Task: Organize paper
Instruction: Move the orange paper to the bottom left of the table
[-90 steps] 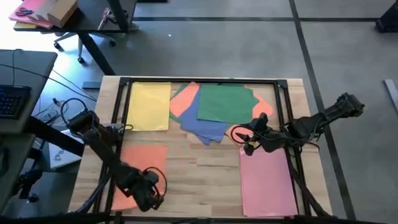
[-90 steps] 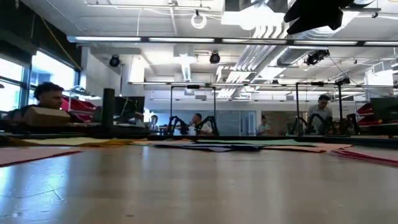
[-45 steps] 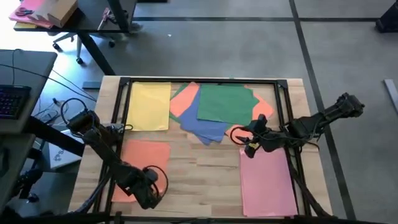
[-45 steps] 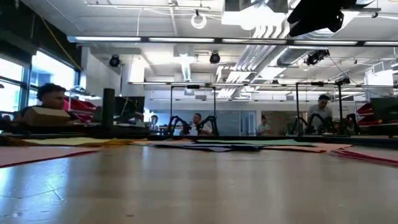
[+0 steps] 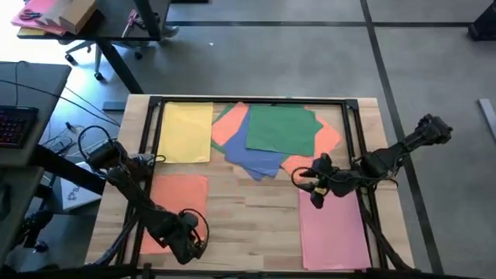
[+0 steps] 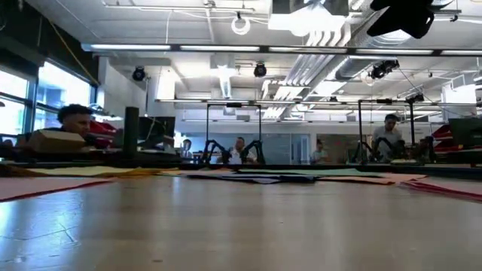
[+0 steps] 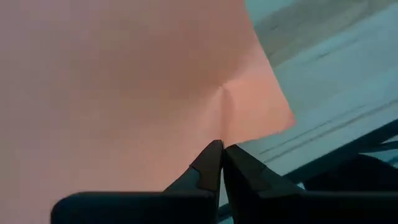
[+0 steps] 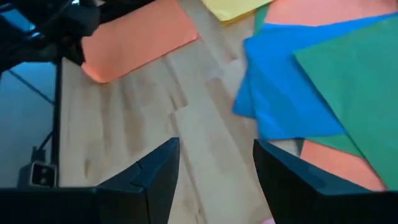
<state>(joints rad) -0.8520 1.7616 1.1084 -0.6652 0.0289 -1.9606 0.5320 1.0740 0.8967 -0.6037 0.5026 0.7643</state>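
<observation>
Left fingers [image 7: 221,163] pinching orange sheet [image 7: 124,87] edge | right fingers [image 8: 155,168] spread above wood, beside pink sheet [image 5: 332,225]

Bright even overhead lighting; ceiling lights [image 6: 241,24] glare in low view; wrist views soft, blurred.

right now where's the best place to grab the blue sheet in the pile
Probably its near corner: the blue sheet sticks out from under the green sheet onto bare table, so only that edge is free. Come from the near side with the open right gripper, which is closest; the left gripper is pinching the orange sheet.
</observation>
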